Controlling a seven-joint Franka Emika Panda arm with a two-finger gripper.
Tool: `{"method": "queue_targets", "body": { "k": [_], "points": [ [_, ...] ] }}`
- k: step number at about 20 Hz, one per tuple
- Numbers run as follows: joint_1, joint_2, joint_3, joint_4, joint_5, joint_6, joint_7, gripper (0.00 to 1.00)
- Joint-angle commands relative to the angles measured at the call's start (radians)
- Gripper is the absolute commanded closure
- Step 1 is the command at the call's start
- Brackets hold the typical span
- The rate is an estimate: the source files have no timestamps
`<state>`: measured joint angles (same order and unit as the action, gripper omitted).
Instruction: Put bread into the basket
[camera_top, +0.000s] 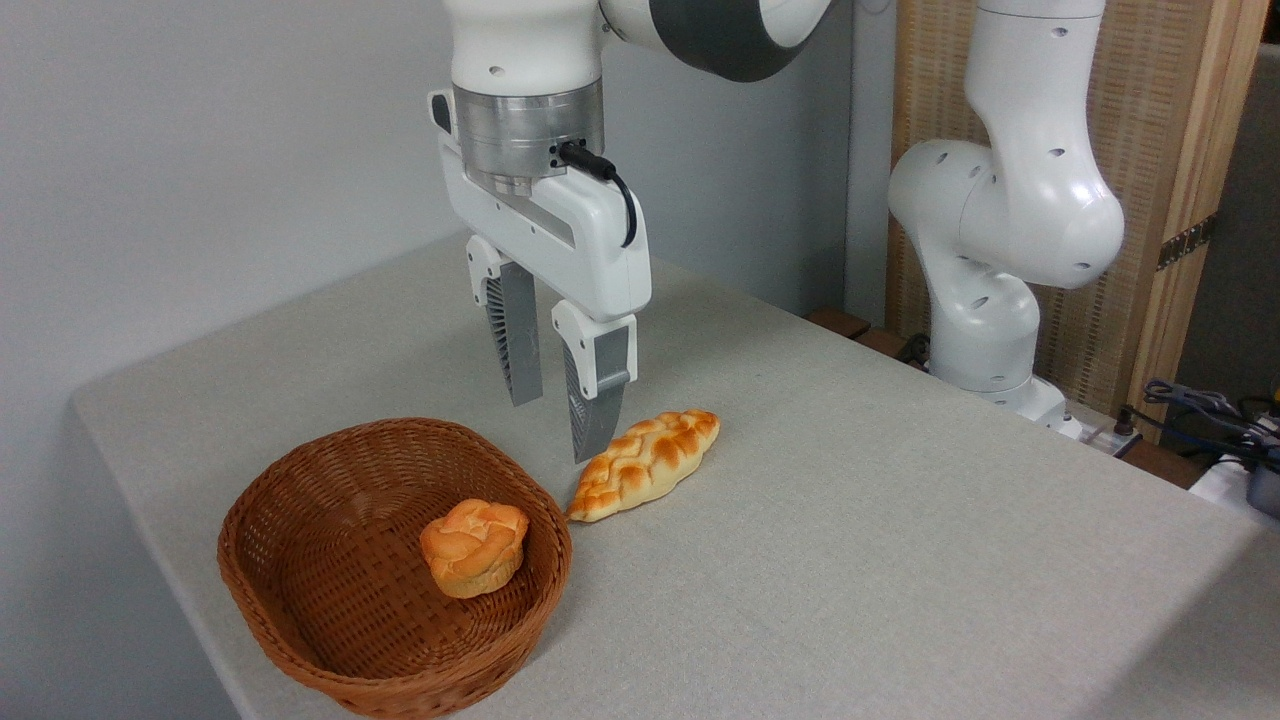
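Note:
The bread (648, 463), a long braided golden-brown loaf, lies on the grey table just right of the basket, its near tip almost at the rim. The basket (330, 640) is brown wicker and sits at the table's front left. My gripper (557, 430) hangs open above the table, just left of and slightly behind the loaf, with nothing between its fingers. Its right fingertip (590, 440) is much higher than the loaf's left end.
A small round orange knotted bun (474, 546) rests inside the basket at its right side. The arm's white base (990, 330) stands at the table's back right, with cables (1210, 415) beyond it. The table's edges run along the left and back.

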<state>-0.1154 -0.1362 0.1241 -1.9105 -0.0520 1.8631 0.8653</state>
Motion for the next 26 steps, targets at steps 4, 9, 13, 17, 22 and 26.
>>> {"method": "queue_targets", "body": {
  "k": [4, 9, 13, 17, 22, 26],
  "points": [
    [-0.006, 0.003, 0.008, 0.018, -0.006, -0.045, 0.000, 0.00],
    [-0.006, 0.003, 0.008, 0.018, -0.006, -0.045, 0.000, 0.00],
    [-0.006, 0.004, 0.008, 0.018, -0.006, -0.045, -0.002, 0.00],
    [-0.006, 0.004, 0.008, 0.016, -0.006, -0.045, -0.002, 0.00],
    [-0.006, 0.013, 0.005, 0.016, -0.006, -0.047, -0.003, 0.00],
    [-0.009, 0.018, 0.003, 0.007, -0.009, -0.070, -0.008, 0.00]
  ]
}}
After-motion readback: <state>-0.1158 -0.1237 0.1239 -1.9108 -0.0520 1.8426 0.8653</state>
